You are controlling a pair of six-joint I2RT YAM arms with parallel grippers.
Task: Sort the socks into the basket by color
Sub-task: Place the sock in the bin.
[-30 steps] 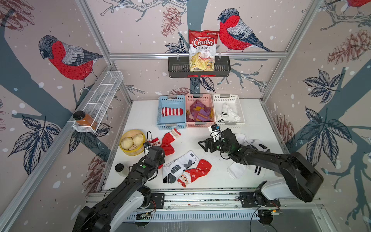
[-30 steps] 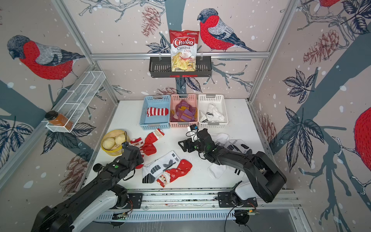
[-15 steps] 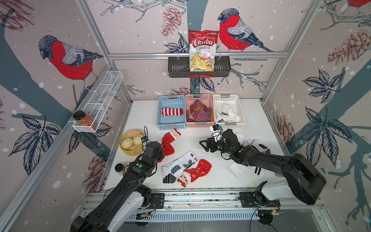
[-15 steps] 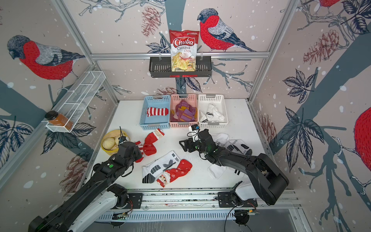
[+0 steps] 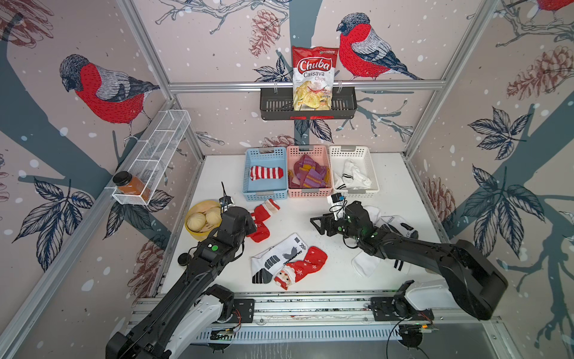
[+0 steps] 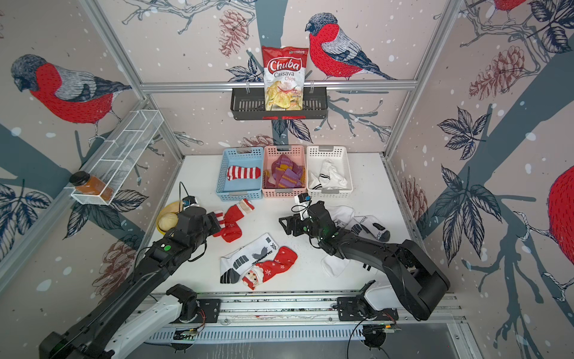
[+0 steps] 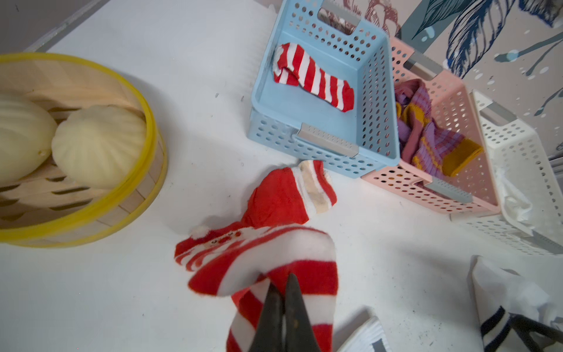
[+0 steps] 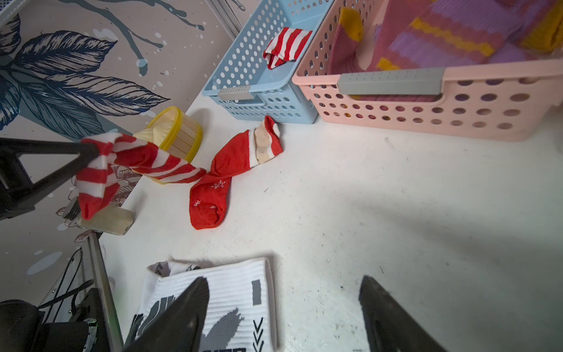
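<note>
My left gripper [image 7: 281,283] is shut on a red-and-white striped sock [image 7: 265,259] and holds it off the table; the right wrist view shows it hanging [image 8: 131,158]. A red sock [image 5: 262,231] with white snowflakes lies just beyond. A white sock with grey marks [image 5: 279,258] and a Santa sock [image 5: 298,267] lie mid-table. My right gripper [image 8: 283,283] is open over bare table, one finger above that white sock [image 8: 228,292]. More white socks [image 5: 391,223] lie on the right. The blue basket [image 5: 265,194] holds a striped sock, the pink basket [image 5: 309,192] purple socks, the white basket [image 5: 354,193] white ones.
A yellow steamer [image 5: 190,230] with buns stands at the table's left edge, close behind my left arm. A small jar with a black lid [image 5: 184,258] stands near the front left. A wire rack with a jar [image 5: 130,186] hangs on the left wall, a chip bag [image 5: 313,77] on the back shelf.
My left gripper has risen and moved toward the baskets, lifting the striped sock off the table. The right arm has barely shifted.
</note>
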